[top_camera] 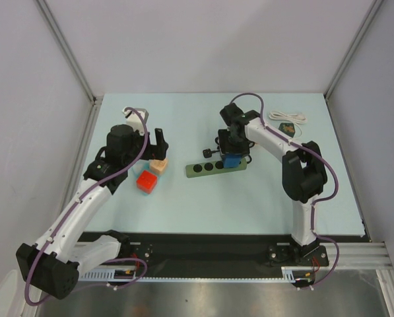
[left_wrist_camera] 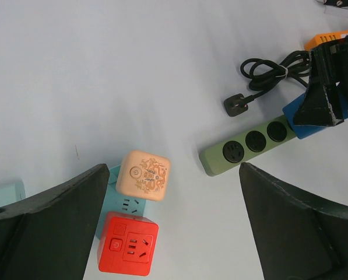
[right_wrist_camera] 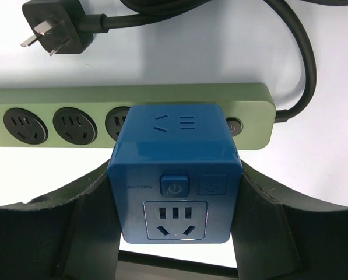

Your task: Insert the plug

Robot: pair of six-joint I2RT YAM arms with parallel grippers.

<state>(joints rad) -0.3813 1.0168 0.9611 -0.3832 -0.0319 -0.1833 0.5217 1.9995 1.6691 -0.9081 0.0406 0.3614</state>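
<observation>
My right gripper (right_wrist_camera: pixel 174 198) is shut on a blue cube socket adapter (right_wrist_camera: pixel 175 172) and holds it over the right part of a green power strip (right_wrist_camera: pixel 57 98), covering one socket; I cannot tell whether it is seated. In the top view the blue cube (top_camera: pixel 231 160) sits on the strip (top_camera: pixel 210 168). The strip's own black plug (right_wrist_camera: pixel 52 27) lies loose beside it on its black cord. My left gripper (left_wrist_camera: pixel 168 233) is open and empty above a red cube (left_wrist_camera: pixel 129 245), a peach cube (left_wrist_camera: pixel 143 175) and a teal power strip.
An orange cube (left_wrist_camera: pixel 326 39) lies behind the right gripper. A coiled white cable (top_camera: pixel 288 118) and a small dark object (top_camera: pixel 288 128) lie at the back right. Grey walls enclose the table (top_camera: pixel 183 119).
</observation>
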